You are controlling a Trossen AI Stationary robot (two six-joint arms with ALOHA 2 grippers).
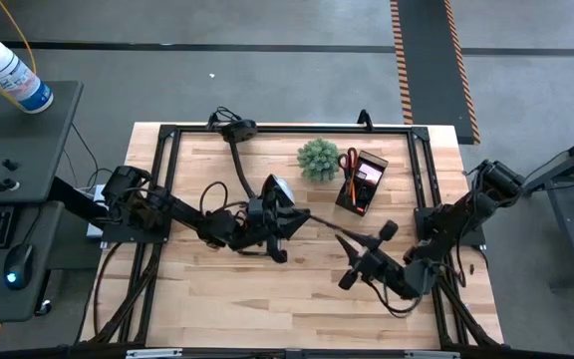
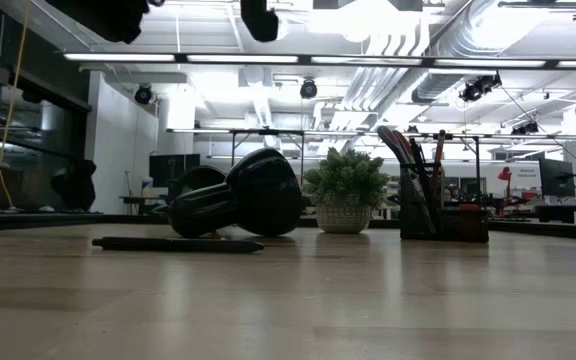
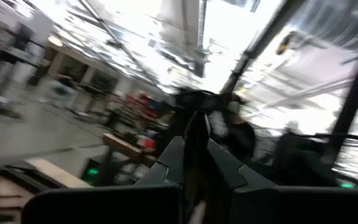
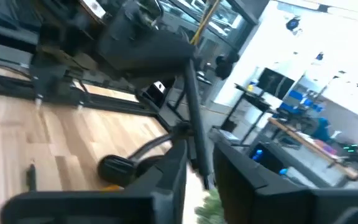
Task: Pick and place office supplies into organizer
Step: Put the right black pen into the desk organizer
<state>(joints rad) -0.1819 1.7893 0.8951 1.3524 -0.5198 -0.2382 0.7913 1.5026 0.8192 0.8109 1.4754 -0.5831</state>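
Crowding the organizer (image 1: 361, 182): plant (image 1: 318, 159) beside it, lamp (image 1: 275, 189) left.
Left hand (image 1: 293, 221): pinching a dark pen (image 1: 327, 227).
Right hand (image 1: 355, 267): cannot tell.
Writing: none readable.

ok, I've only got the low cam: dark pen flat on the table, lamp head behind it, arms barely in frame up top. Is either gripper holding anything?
Observer: Yes. The left wrist view shows the left gripper shut on a thin dark pen.
Operator: And the right one?
Observer: Its wrist view shows the right gripper at the same pen's other end. I can't tell whether it's clamped.
Operator: Where over the table?
Observer: From above, the pen spans mid-table, short of the organizer.
Operator: Anything in there besides the tall stuff?
Observer: What looks like a pink sticky-note pad.
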